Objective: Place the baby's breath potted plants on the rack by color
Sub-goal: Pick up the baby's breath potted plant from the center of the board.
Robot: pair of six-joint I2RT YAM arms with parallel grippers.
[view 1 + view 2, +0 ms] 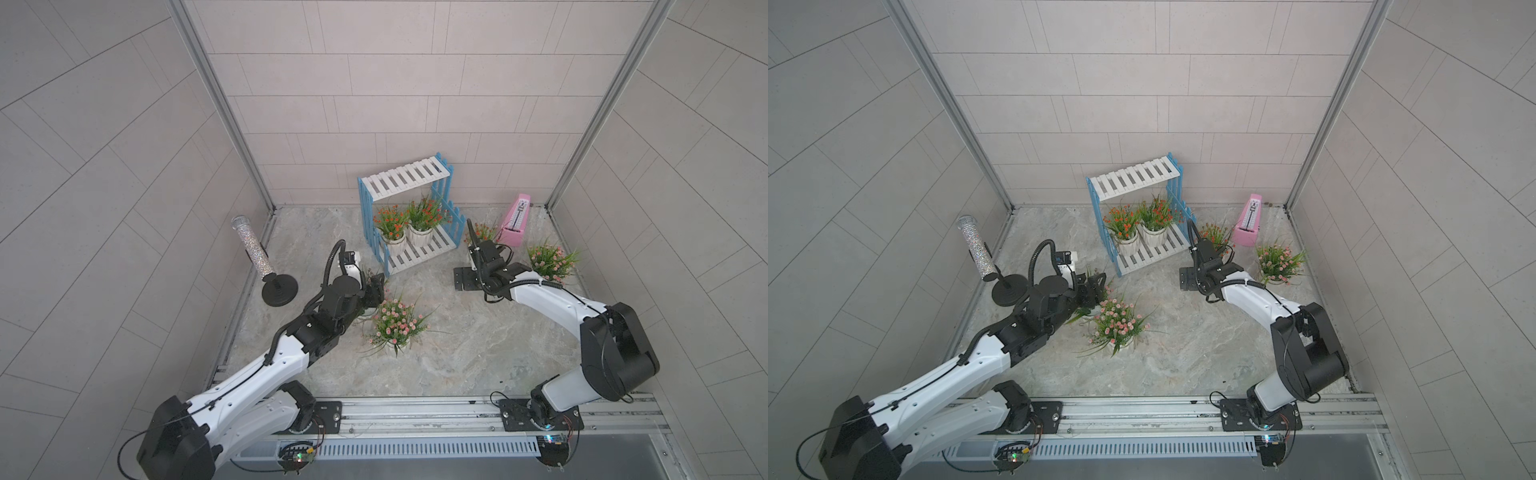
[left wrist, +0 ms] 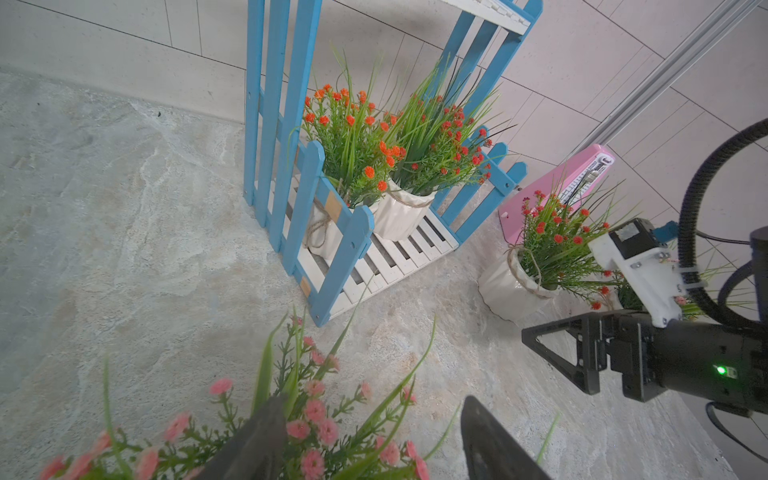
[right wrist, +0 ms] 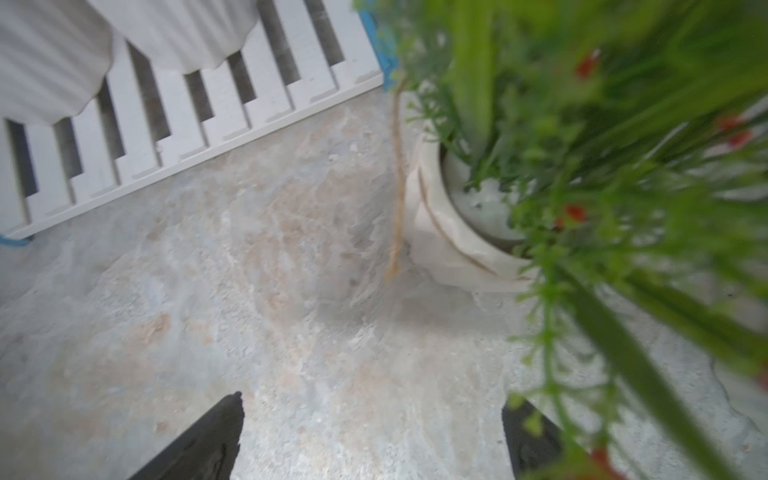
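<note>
Right wrist blurred, red plant cropped

Two potted plants stand on the rack's lower shelf; a third plant sits right of it, before the metronome.

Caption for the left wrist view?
Two orange-flowered pots on the rack's lower shelf, a third on the floor by the pink metronome.
</note>
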